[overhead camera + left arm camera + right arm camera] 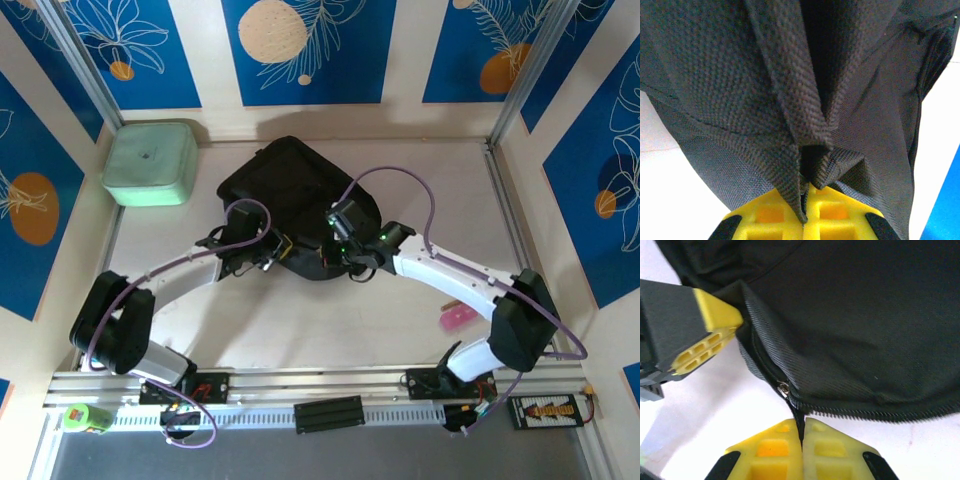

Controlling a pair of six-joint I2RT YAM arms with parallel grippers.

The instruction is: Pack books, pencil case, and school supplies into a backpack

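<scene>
The black backpack (295, 200) lies slumped near the middle of the bench (300, 330). Its near edge is taken up by both arms, and the rest of the bag runs away from them toward the far wall. The left hand (805, 212) is closed, its yellow fingers (772, 215) pinching a raised fold of the woven fabric that stands up in a ridge straight ahead of it. The right hand (801, 445) is also closed, nipping a thin black strip at the end of the zip (855, 412), with the metal slider (784, 388) just beyond its fingertips. In the right wrist view, what looks to be a finger (715, 320) of the left hand sits just beside the same hem, so the two grips are near each other on one edge. The left hand holds the left part and the right hand the right part, and neither is closer to the bag than the other. The zip line runs across between them, so I judge that the next move depends on drawing the hands apart along that line to widen the mouth. The bag is too crumpled to give a clear long axis. Its inside is hidden under dark folds, and I cannot tell how far the zip is open. A mint-green box (150, 162) stands well apart at the far left, and a small pink item (455, 318) lies by the right arm, too small to name.
</scene>
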